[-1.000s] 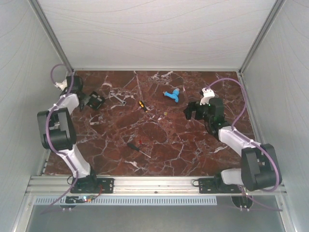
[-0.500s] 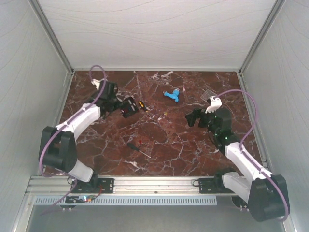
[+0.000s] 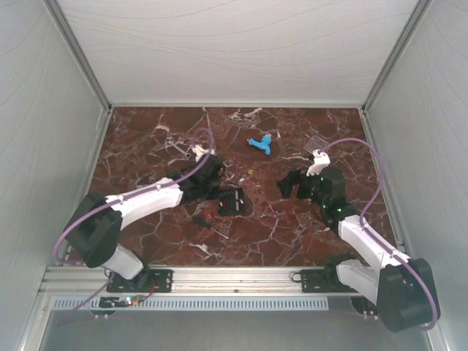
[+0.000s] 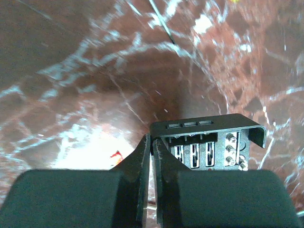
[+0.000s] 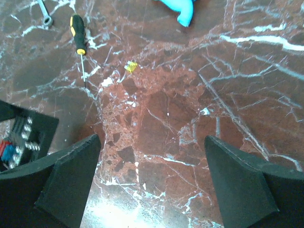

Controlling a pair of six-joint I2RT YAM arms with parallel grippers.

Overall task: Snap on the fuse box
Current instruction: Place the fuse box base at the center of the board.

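Fuse box point(image 3: 232, 202): mid-table, a little left of centre. Its open face shows coloured bits and metal contacts, with no lid on it. Cannot tell whether it rests on the marble or hangs just above it.
Left gripper point(image 4: 151, 142): fingers pressed together at the box's left wall, apparently pinching that thin edge.
Right gripper point(image 5: 152, 156): fingers spread wide with nothing between them, over bare marble just right of the box.
Clear cover point(image 3: 316, 140): far right of the table, well apart from the box but just behind the right gripper.
Done: by the look of it, the box is in hand and placed between the two arms.
Left: fetch the cover, seat it square on the box, press until it snaps.
Bystanders: light-blue piece point(image 3: 261, 144) far centre and yellow-handled screwdriver point(image 5: 78, 40), neither touched.
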